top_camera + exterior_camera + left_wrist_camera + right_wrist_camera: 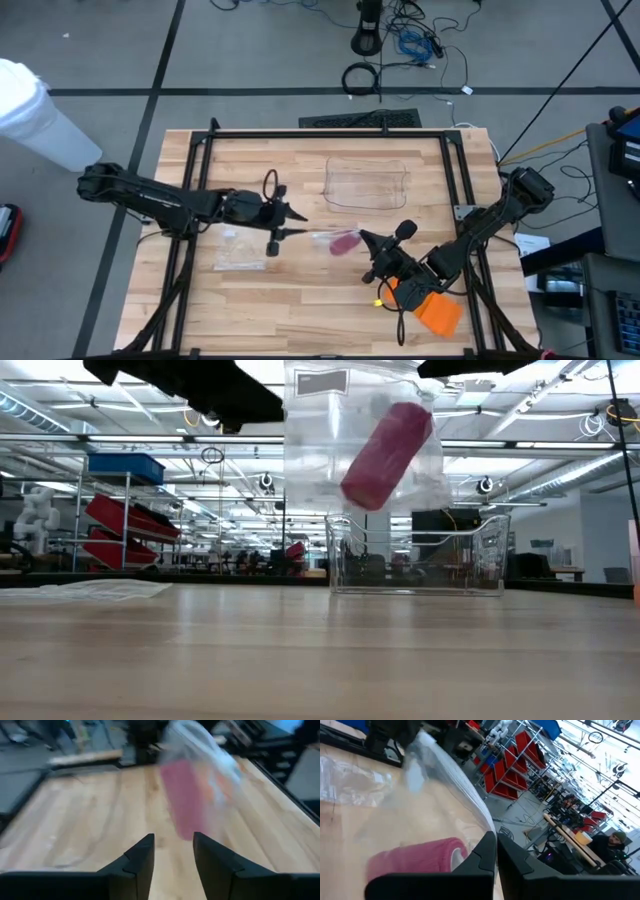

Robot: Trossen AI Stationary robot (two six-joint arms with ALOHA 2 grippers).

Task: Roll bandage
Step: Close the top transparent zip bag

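bandage roll: in clear bag, long axis tilted, between both grippers
right gripper: nearer, pinching the bag shut
left gripper: fingers parted, holding nothing

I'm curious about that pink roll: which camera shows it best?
The low view: the pink bandage roll hangs sharp inside a clear bag. From above it's tiny; the left wrist view blurs it; the right wrist view shows it partly.
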